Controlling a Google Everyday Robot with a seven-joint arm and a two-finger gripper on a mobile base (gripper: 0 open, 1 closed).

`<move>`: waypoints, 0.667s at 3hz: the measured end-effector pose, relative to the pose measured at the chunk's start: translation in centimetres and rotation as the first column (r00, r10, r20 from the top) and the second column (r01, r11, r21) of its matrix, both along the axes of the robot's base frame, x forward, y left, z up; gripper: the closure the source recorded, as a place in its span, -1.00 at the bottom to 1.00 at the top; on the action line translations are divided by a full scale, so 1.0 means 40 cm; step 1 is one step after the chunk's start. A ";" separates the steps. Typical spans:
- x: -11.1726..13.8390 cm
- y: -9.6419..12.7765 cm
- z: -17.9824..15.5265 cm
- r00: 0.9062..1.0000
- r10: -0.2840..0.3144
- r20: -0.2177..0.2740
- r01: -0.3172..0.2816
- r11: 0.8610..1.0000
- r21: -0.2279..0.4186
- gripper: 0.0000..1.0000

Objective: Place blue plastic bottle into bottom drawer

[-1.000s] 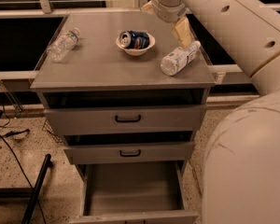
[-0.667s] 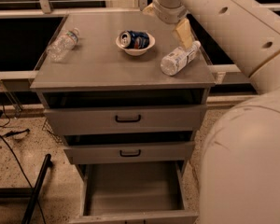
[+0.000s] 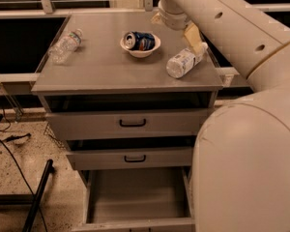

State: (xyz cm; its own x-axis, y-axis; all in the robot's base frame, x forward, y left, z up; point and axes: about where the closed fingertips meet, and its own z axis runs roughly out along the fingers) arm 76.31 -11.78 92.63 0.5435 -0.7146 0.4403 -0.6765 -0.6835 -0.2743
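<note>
**Bottle lies at the edge, with a narrow way down**

The bottom drawer [image 3: 135, 197] stands pulled out, but the middle drawer [image 3: 130, 157] juts a little over its back part, and the top drawer [image 3: 130, 123] is also slightly out. A bottle lowered too close to the cabinet front could strike those fronts and fall to the floor. The robot's own bulky arm [image 3: 241, 129] also crowds the right side of the opening.

Up on the cabinet top [image 3: 111, 69], the bottle [image 3: 183, 63] lies on its side near the right edge. It is round and smooth, so a nudge could roll it off. The gripper [image 3: 197, 41] is at its cap end, and it is open and does not have hold of the bottle. A hold taken that far from the middle would likely let the heavy base sag or slip.

The bottom drawer shows only its bare grey floor. Further back, a white bowl [image 3: 140, 52] holds a blue can [image 3: 139, 40] lying on its side. A small bottle [image 3: 65, 45] lies at the far left, well apart.
</note>
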 end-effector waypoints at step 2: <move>-0.002 -0.049 -0.038 0.999 -0.032 -0.027 0.029 0.996 -0.086 -1.00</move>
State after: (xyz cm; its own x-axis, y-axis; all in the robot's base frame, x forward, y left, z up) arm 76.23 -13.75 91.10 0.5349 -0.6913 0.4858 -0.7040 -0.6826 -0.1960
